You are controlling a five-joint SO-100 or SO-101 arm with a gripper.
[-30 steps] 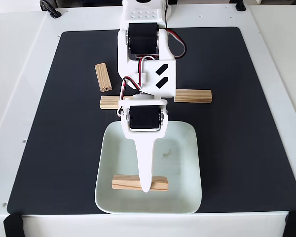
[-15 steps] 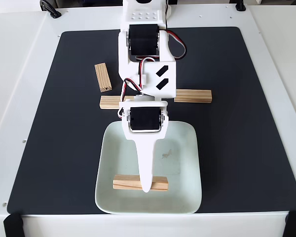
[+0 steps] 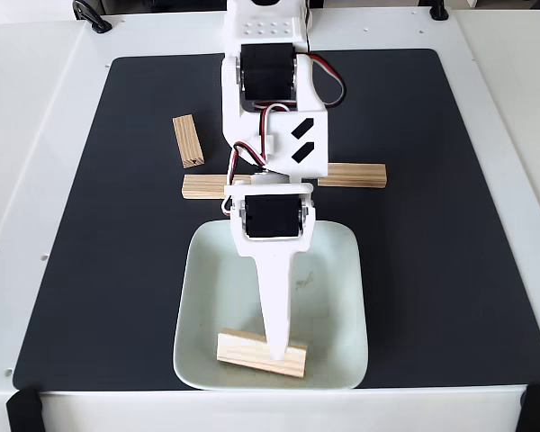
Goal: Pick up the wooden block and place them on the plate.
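Near the front rim of the plate (image 3: 333,247) lies a wooden block (image 3: 247,351), slightly skewed, with my gripper (image 3: 279,346) right over its middle — whether my fingers are clenched on it or released I cannot tell from this angle. I judge I am setting it down there. Beyond the plate, three more blocks wait on the black mat (image 3: 450,225): one far left (image 3: 188,140), one just behind the plate (image 3: 202,186), one to the right (image 3: 355,175) — partly hidden by my arm. No readable writing anywhere.
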